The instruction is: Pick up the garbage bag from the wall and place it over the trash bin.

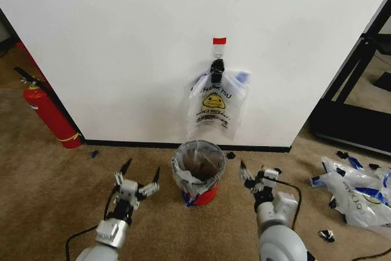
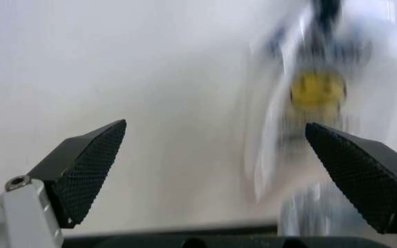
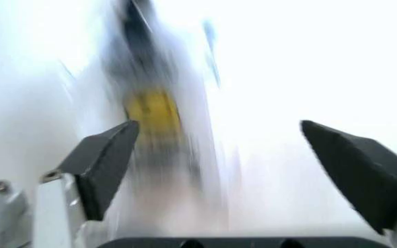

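The garbage bag (image 1: 215, 105), translucent white with a yellow smiley face, hangs from a black clip (image 1: 217, 65) on the white wall (image 1: 122, 41), under a red tape strip (image 1: 219, 41). Directly below it on the carpet stands the trash bin (image 1: 197, 174), red, with a clear plastic liner folded over its rim. My left gripper (image 1: 141, 175) is open, low and left of the bin. My right gripper (image 1: 258, 174) is open, low and right of the bin. Both wrist views look toward the blurred bag (image 2: 316, 93) (image 3: 153, 111) between open fingers.
A red fire extinguisher (image 1: 49, 113) leans by the wall's left corner. Several loose plastic bags (image 1: 357, 192) and small black scraps lie on the carpet at the right. A black frame (image 1: 351, 111) stands beside the wall's right edge.
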Tool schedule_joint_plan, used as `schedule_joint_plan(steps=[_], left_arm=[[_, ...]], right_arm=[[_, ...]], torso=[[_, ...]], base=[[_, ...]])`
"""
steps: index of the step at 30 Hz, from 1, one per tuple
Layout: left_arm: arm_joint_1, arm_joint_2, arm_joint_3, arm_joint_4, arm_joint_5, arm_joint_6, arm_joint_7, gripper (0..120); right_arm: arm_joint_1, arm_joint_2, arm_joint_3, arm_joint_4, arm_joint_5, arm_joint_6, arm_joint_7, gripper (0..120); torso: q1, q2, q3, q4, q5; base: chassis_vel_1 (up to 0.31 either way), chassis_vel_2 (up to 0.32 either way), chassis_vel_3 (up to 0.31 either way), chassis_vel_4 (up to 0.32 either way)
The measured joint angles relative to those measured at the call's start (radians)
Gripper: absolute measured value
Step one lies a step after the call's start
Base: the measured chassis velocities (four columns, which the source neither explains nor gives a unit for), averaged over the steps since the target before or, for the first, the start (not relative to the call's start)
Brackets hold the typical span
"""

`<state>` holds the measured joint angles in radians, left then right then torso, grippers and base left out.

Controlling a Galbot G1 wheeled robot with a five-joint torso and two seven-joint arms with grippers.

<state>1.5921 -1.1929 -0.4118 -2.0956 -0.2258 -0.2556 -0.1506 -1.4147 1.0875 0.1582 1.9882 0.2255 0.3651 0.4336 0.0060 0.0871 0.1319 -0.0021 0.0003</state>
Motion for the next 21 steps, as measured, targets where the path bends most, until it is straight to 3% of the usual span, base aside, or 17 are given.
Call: schedule_joint_plan(steps=[3, 11, 21], left_arm=[[0.012, -0.046, -0.013, -0.034, -0.018, -0.038, 0.04, 100], [0.02, -0.108, -0.029, -0.092, -0.026, -0.055, 0.072, 100], [0.024, -0.117, -0.036, -0.096, -0.011, -0.039, 0.088, 100]], right_arm=[[-0.031, 0.03, 0.058, -0.029, -0.123, 0.101, -0.116, 99], [-0.141, 0.089, 0.143, 0.045, -0.185, 0.084, -0.159, 100], [-0.187, 0.129, 0.18, 0.043, -0.252, 0.113, -0.155, 100]], torso=[[0.0, 0.0, 0.0, 0.0, -0.0001], [0.0, 0.0, 0.0, -0.0002, -0.0001], [0.0, 0.0, 0.0, -0.0001, -0.0002]], base=[[0.0, 0.0, 0.0, 0.0], [0.0, 0.0, 0.0, 0.0], [0.0, 0.0, 0.0, 0.0]])
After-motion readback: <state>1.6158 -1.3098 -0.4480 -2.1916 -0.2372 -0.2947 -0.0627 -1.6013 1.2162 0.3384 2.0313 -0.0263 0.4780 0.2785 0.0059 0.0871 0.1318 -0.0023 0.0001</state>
